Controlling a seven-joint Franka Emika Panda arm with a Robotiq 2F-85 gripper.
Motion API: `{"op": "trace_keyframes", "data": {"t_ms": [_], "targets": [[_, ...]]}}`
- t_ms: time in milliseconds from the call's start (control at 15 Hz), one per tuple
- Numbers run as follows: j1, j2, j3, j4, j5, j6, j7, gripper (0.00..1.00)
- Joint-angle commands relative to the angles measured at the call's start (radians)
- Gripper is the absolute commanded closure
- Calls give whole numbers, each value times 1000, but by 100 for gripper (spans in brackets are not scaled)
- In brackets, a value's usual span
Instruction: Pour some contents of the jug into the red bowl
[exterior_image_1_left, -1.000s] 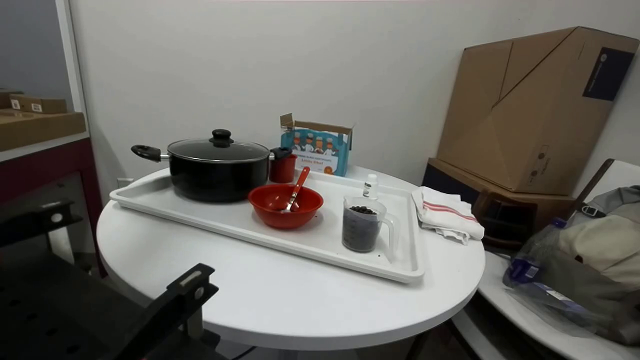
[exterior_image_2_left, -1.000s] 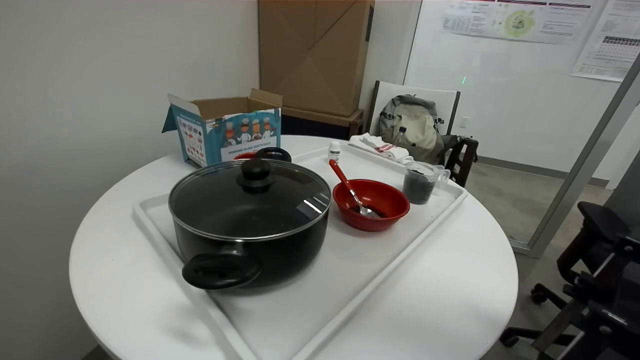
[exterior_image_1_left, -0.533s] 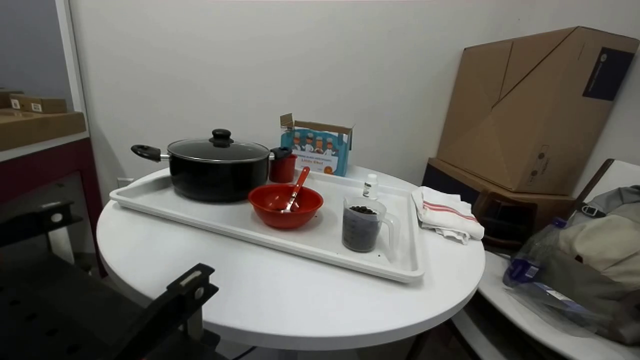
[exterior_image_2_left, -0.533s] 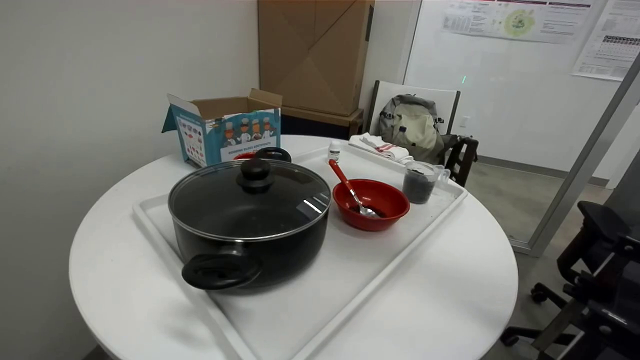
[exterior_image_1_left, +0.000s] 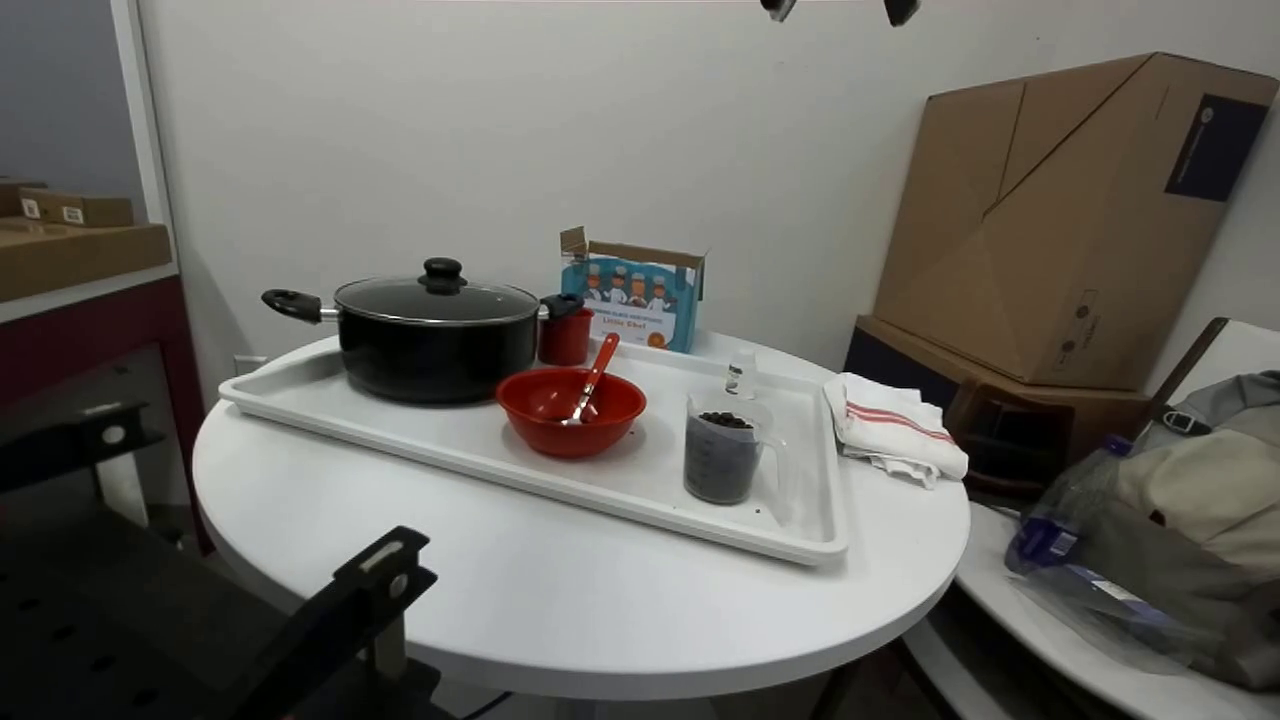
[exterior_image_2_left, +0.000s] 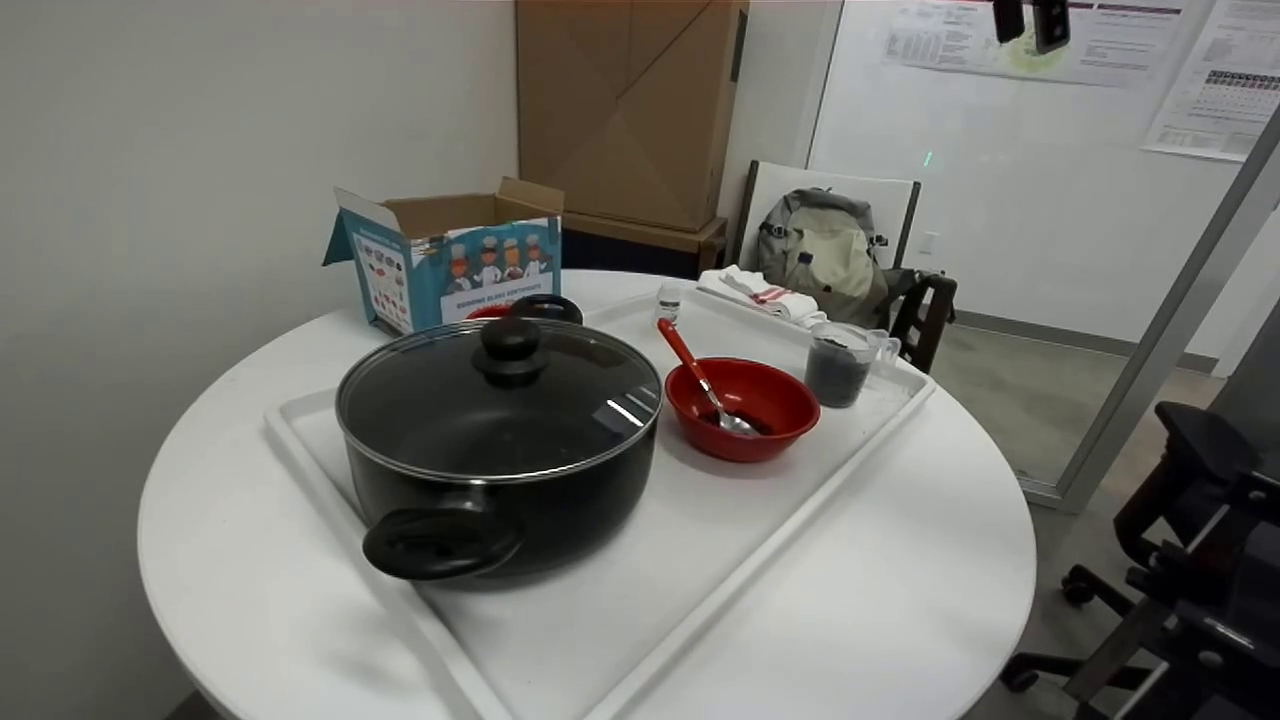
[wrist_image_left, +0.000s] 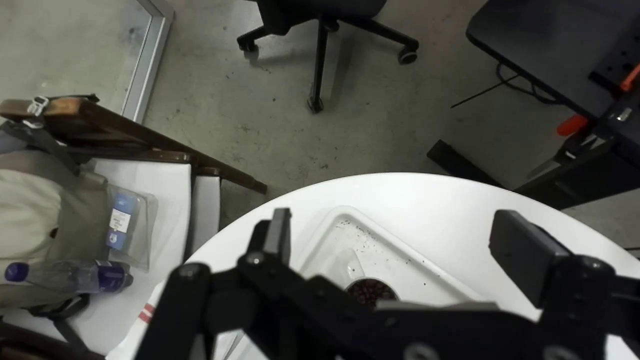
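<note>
The measuring jug (exterior_image_1_left: 720, 470) stands upright on a white tray (exterior_image_1_left: 480, 467), right of centre in an exterior view, dark bean-like pieces (exterior_image_1_left: 726, 420) inside. Left of it, apart, sits the red bowl (exterior_image_1_left: 567, 434), a spoon (exterior_image_1_left: 601, 364) leaning in it. Farther back, a blue box (exterior_image_1_left: 632, 300) reads "Little Chef"; a small bottle (exterior_image_1_left: 741, 376) bears print too blurred to read. The tray lies on a round white table (exterior_image_1_left: 620, 610). At the upper right a large carton (exterior_image_1_left: 1060, 250) stands before a pale wall (exterior_image_1_left: 700, 130). In the wrist view the end effector (wrist_image_left: 392, 245) is spread wide, gripping nothing.
</note>
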Motion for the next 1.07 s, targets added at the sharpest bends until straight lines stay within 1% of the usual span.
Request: {"op": "trace_keyframes", "data": {"t_ms": [0,200,667,1000], "targets": [[-26,57,-11,26,-1,68,-174,0],[-48,83,-18,9,13,131,-236,0],[-88,176,-37,-4,40,209,-209,0],[-105,276,-42,28,30,254,-214,0]]}}
